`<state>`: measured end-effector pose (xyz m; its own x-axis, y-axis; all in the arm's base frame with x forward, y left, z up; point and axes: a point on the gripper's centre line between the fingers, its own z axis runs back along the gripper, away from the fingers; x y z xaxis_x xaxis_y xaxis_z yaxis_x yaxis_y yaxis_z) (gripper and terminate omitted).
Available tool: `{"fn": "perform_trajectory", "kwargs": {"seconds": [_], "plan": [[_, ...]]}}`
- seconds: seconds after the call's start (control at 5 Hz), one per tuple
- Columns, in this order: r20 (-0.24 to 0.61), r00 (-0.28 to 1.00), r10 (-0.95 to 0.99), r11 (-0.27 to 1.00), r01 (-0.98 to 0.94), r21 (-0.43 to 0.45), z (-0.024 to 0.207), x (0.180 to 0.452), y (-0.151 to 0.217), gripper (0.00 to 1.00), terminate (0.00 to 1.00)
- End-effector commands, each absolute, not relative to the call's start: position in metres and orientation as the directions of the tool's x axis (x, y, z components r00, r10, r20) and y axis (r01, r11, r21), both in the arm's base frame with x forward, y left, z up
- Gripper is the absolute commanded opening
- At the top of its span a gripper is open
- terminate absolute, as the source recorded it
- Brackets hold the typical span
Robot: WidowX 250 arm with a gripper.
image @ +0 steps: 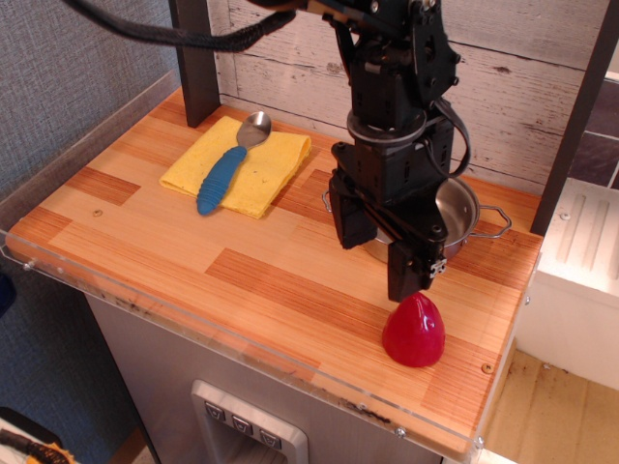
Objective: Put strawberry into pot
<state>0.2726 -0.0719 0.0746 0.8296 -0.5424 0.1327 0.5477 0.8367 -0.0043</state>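
While my pincer hangs with fingers apart, the strawberry sits on the desk just below-right — untouched, near the pot.

It looks like a toy kitchen set: a striped wooden desk before a whitewashed plank wall, carrying a shiny steel pot and a yellow cloth.

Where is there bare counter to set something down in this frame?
The wood counter is bare along the front left, between the yellow cloth holding the spoon and the front edge. It is crowded on the right, where the open tool hangs just above the strawberry and partly hides the pot.
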Motion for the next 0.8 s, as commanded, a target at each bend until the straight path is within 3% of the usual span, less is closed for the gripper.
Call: {"fn": "perform_trajectory", "kwargs": {"seconds": [0.0, 0.6], "plan": [[0.158, 0.761, -0.629, 0.773, 0.634, 0.024, 0.073, 0.268, -0.088, 1.0, 0.0], [0.066, 0.71, -0.701, 0.712, 0.702, 0.007, 0.028, 0.271, -0.093, 1.0, 0.0]]}}
